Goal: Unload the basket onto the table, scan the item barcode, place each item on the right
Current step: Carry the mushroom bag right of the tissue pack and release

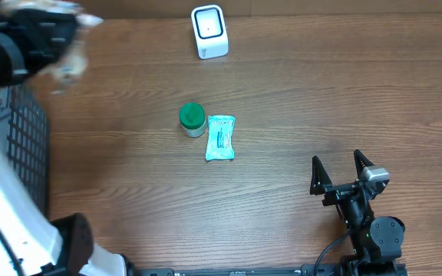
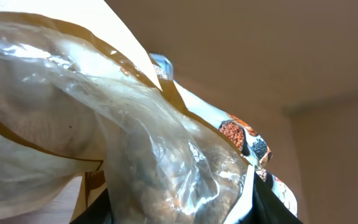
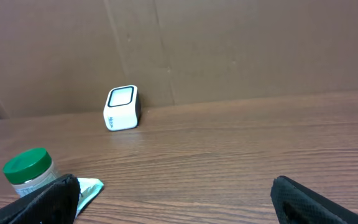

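At the far left, the left gripper (image 1: 66,47) hangs near the basket (image 1: 21,130), closed on a clear pouch (image 2: 166,155) of brown grains with a printed edge; no barcode shows. A green-lidded jar (image 1: 192,119) and a teal packet (image 1: 221,138) lie mid-table. The scanner (image 1: 209,32) stands behind them, well apart from the pouch, so the scan appears not yet done. The right gripper (image 1: 342,167) rests wide and empty.

glossy clear plastic bag (image 2: 166,155), matt wood-grain table (image 1: 321,92).
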Controlling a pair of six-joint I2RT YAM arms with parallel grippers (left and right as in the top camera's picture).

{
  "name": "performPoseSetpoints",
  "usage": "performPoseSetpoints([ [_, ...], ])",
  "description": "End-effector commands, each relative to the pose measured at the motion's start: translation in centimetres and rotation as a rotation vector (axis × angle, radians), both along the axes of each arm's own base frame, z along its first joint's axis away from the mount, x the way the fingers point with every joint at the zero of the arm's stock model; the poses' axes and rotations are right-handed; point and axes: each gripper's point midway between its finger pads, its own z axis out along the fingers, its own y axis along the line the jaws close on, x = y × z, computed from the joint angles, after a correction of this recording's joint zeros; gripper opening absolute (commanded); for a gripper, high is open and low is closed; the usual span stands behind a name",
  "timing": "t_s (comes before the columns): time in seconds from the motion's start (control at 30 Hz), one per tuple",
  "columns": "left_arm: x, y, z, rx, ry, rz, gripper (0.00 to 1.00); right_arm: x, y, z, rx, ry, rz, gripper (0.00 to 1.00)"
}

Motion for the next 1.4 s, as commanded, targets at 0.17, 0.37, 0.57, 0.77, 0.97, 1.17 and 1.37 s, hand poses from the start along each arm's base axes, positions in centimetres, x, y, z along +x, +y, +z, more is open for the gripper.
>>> performPoseSetpoints([
  [0.17, 0.9, -15.8, -7.1, 0.473, 0.068, -0.328, 0.29, 0.1, -0.3, -0.2, 0.003, -0.001, -0.013, 1.0],
  [0.37, 2.3, -24.8, -19.2, 0.696, 0.268, -0.515, 0.28, 0.1, -0.3, -0.2, 0.003, -0.001, -0.013, 1.0],
  [0.57, 1.6, -29.0, -28.8, 0.786, 0.445, -0.604, 0.25, 0.1, -0.3, -0.2, 0.003, -0.001, -0.013, 1.0],
  [0.77, 1.9, -29.5, -34.2, 0.962, 0.486, -0.658, 0.29, 0.1, -0.3, -0.2, 0.003, -0.001, -0.013, 1.0],
  [0.97, 1.6, -29.2, -36.3, 1.038, 0.504, -0.784, 0.62, 0.1, -0.3, -0.2, 0.003, -0.001, -0.013, 1.0],
  [1.17, 1.1, -28.5, -35.8, 1.051, 0.527, -0.798, 1.0, 0.1, -0.3, -0.2, 0.003, -0.001, -0.013, 1.0],
  [1.37, 2.1, -27.9, -27.2, 0.908, 0.386, -0.601, 1.0, 0.1, -0.3, -0.2, 0.003, -0.001, -0.013, 1.0],
])
